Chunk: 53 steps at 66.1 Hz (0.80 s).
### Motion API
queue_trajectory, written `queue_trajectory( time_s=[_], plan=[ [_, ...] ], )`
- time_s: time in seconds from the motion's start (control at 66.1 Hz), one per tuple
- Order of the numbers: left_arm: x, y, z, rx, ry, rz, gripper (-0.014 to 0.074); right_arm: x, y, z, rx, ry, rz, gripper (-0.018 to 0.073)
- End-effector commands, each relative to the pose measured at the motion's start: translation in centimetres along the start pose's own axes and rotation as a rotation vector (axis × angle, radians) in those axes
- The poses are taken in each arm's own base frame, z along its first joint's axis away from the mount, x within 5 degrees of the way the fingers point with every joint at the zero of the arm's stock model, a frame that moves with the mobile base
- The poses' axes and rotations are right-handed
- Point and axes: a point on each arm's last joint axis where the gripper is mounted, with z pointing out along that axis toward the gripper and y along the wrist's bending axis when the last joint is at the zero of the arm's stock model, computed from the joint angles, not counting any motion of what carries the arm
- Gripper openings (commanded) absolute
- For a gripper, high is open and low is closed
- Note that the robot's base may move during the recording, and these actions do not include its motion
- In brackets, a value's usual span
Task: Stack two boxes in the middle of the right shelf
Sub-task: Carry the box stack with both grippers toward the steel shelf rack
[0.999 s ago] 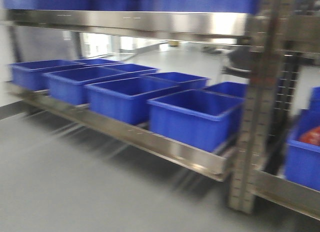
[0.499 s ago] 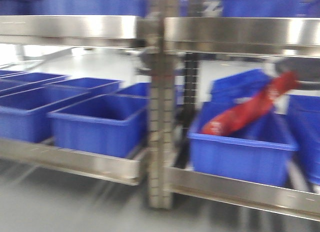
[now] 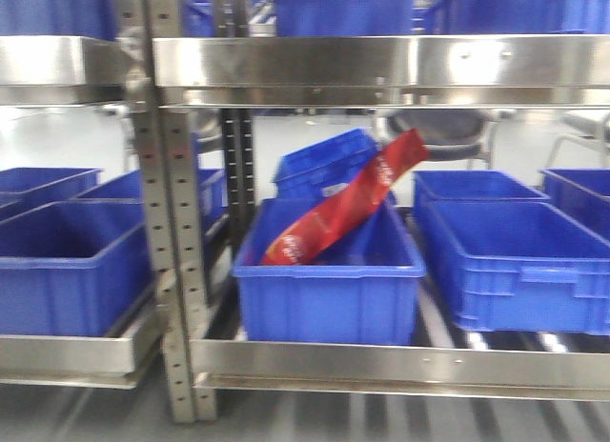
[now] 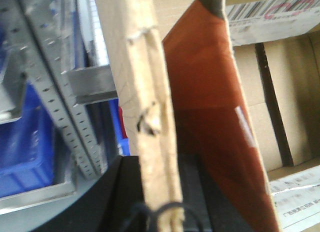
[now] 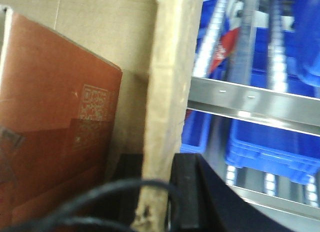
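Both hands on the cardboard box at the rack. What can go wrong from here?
1. The left hand and right hand each pinch only a thin wall of the box, which is torn near the left hand, so it may rip or slip.
2. The perforated upright stands close beside the box; a corner could catch.
3. Blue bins fill the visible shelf levels, so placing room looks scarce.

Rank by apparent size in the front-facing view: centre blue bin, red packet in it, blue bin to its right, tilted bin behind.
1. Centre blue bin and right blue bin: alike; the right one runs off frame, so tied.
2. Red packet.
3. Tilted bin, mostly hidden, judged on its visible part.
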Motion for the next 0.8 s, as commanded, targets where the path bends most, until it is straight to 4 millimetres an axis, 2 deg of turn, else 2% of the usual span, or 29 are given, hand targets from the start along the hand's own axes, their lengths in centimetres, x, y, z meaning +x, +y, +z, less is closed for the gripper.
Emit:
queue_trajectory(
  time_s=[0.0, 0.787],
  plan=[
    [-0.45, -0.18, -1.16, 0.026, -0.053, 0.000, -0.0111, -0.97, -0.30, -0.95, 0.028, -0.101, -0.017, -0.0155],
    [-0.45, -0.18, -1.16, 0.026, -0.053, 0.000, -0.0111, -0.97, -0.30, -0.95, 0.028, -0.101, -0.017, -0.0155]
  ],
)
